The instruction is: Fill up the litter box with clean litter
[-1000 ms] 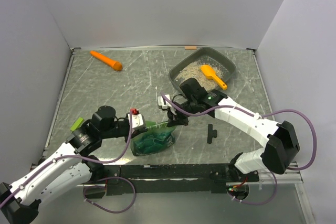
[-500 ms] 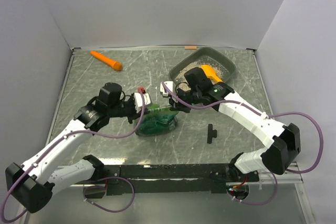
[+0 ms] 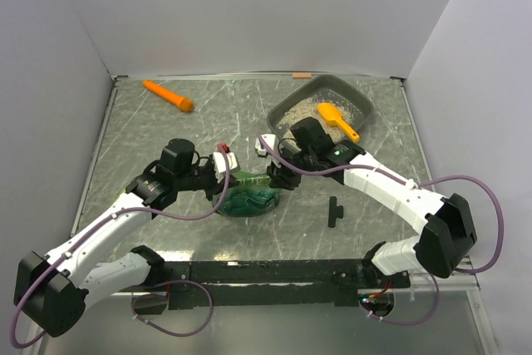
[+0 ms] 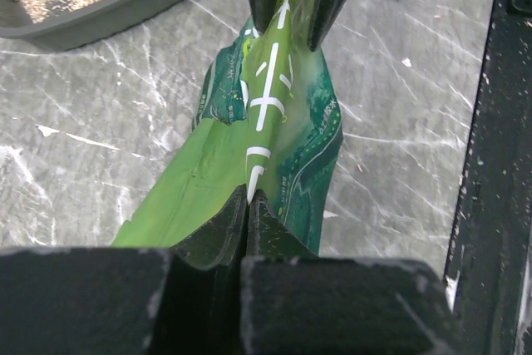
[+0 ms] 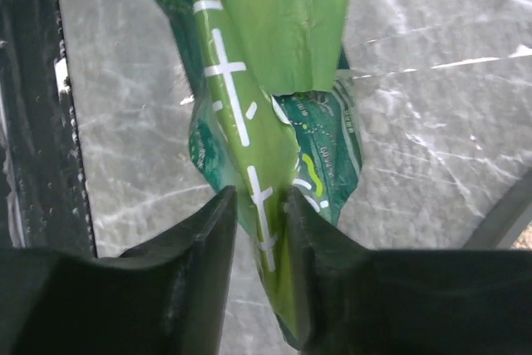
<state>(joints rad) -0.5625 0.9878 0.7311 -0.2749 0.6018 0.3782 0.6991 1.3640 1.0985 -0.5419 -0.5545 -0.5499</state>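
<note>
Some fine beige-grey litter [image 3: 298,111] lies in the dark grey rectangular plastic litter box [image 3: 362,99] at far right; the glossy green plastic bag [image 3: 248,197] nearby, pinched by the left gripper [image 4: 249,197] with the right gripper [image 5: 262,197] parted astride it, likely holds more to pour.

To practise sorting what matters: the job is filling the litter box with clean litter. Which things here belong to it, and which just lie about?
Job: litter box, litter, green bag, probably the orange scoop.
Lying about: orange stick, small black part.

bright, even overhead light; soft shadows; mild sheen on the table [image 3: 208,130]; near foreground blurred
</note>
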